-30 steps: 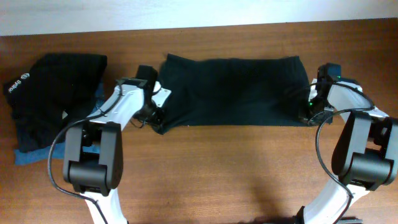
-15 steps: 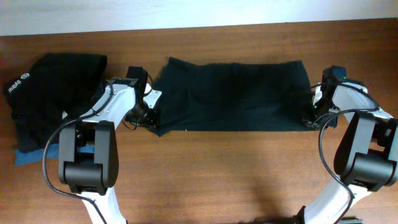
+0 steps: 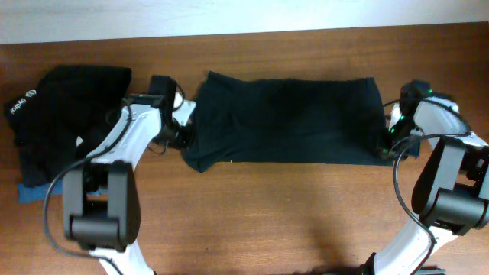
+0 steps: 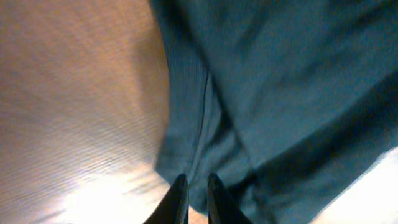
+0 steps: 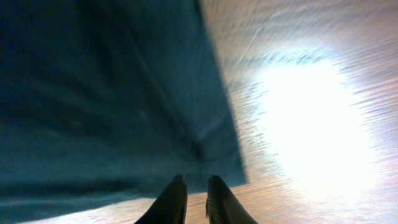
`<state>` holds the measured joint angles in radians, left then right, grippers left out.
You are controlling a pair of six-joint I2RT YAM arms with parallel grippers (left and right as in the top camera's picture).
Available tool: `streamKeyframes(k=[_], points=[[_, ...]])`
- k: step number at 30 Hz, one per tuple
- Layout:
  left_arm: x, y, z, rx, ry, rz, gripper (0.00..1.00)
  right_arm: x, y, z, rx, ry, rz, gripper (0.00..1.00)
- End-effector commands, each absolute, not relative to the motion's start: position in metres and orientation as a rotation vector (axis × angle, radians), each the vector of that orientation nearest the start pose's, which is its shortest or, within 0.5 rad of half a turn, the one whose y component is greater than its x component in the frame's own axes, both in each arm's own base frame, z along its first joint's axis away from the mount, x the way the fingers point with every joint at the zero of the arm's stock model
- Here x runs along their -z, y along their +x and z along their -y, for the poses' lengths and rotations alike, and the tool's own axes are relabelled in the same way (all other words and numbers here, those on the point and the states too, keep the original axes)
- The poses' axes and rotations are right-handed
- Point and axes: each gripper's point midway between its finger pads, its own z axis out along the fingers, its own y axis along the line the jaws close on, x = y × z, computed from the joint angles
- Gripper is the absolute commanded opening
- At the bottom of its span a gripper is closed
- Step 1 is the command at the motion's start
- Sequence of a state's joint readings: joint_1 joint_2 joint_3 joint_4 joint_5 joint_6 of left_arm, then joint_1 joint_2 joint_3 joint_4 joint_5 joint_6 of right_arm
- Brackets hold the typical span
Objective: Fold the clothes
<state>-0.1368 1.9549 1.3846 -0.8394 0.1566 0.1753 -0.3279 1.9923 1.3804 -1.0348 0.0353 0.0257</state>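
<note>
Nearly closed, the left gripper is moving empty just above the left edge of the spread garment in the overhead view, and the right gripper is doing the same at its lower right corner. Two arms are working on one dark garment, which is lying flat and wide across the far middle of the table. One pile of clothes is sitting at the far left, black with white lettering showing. A blue piece is peeking out beneath it; how many black pieces are stacked there I cannot tell. Brown wood is running the whole width, with a pale wall strip lying behind it. Bare wood is lying open all along the near side, between the two arm bases.

Seen from the left wrist, the left gripper is showing two dark fingers almost together, with the hem of the garment running down beneath them. Bare table is filling the left half.

Seen from the right wrist, the right gripper is holding its fingers nearly closed above the corner of the garment, with puckers running toward the tips. Glare is washing out the table beside it.
</note>
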Motion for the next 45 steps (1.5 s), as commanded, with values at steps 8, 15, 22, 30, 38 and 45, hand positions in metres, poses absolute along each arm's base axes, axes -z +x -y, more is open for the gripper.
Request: streamKeyframes(k=[8,15,22,30,38,45], points=[[-0.155,0.500,0.093,0.168,0.431,-2.305,0.46,-0.132,0.418,0.124,-0.089,0.488,-2.768,0.60],[-0.140,0.544,0.101,0.213,0.352,-2.205,0.68,-0.150,0.455,0.117,-0.152,0.333,-2.622,0.70],[-0.104,0.583,0.126,0.377,0.368,-2.300,0.75,-0.153,0.464,0.104,-0.149,0.251,-2.605,0.84],[-0.080,0.621,0.145,0.507,0.365,-2.360,0.75,-0.150,0.459,0.100,-0.157,0.253,-2.632,0.85],[-0.047,0.615,0.148,0.562,0.320,-2.445,0.68,-0.149,0.457,0.100,-0.157,0.256,-2.640,0.85],[-0.020,0.604,0.154,0.602,0.325,-2.511,0.57,-0.149,0.457,0.100,-0.157,0.256,-2.641,0.85]])
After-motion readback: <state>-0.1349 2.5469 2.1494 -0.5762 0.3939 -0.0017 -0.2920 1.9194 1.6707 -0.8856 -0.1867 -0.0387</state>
